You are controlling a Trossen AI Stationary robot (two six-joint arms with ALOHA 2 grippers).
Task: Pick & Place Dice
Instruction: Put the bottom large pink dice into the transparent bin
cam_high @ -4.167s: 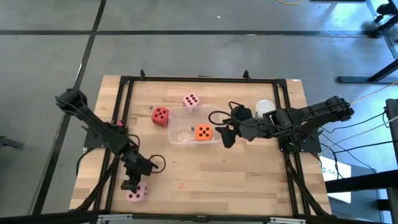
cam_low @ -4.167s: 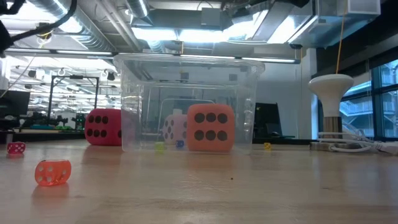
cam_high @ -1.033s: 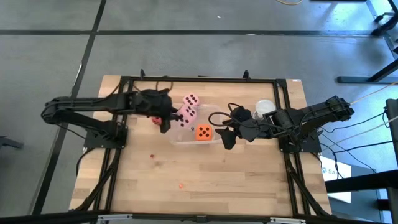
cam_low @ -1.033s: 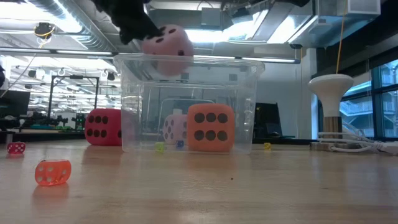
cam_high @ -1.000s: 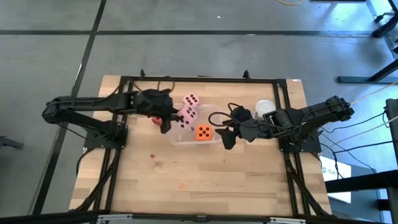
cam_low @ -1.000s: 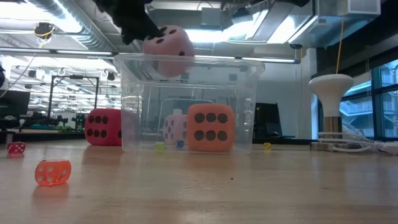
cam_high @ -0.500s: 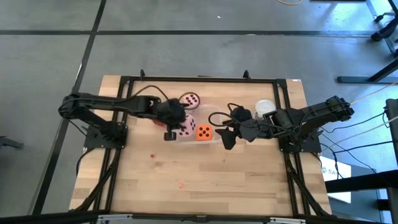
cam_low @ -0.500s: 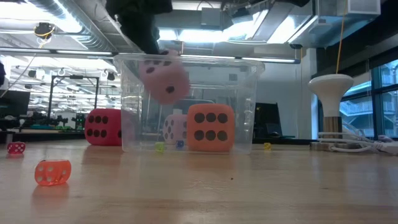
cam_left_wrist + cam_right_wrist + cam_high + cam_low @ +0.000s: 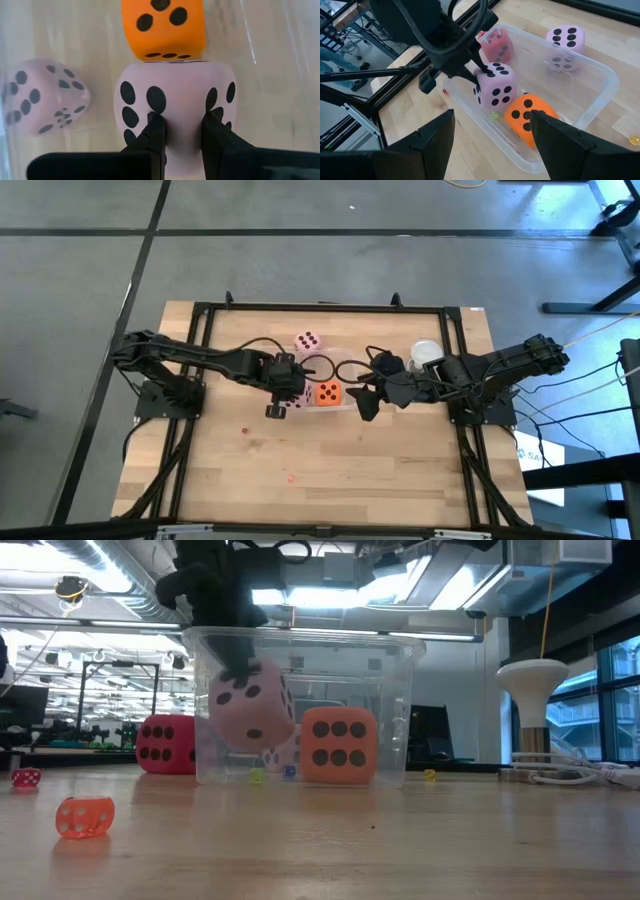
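The left end effector (image 9: 240,668) has come down into the clear tub (image 9: 400,700) over the last second, carrying a pink die (image 9: 252,705) that a moment ago was still above the rim. It is clamped on that die, pinching a fold of the soft top between its fingers (image 9: 156,135). The die hangs inside the tub, clear of the floor in the low view, just beside the orange die (image 9: 338,745) already lying there; the left wrist view shows the two nearly touching. The second pink die (image 9: 307,341) sits on the surface just behind the tub's far wall, and the red die (image 9: 166,744) on the surface by the tub's left end. So this looks like the placing step, close to its end: what remains is probably to lower a little further and let go. That would leave two dice in the tub and two still outside. The right end effector (image 9: 362,402) waits by the tub's other end, its fingers (image 9: 436,145) spread wide and holding nothing.
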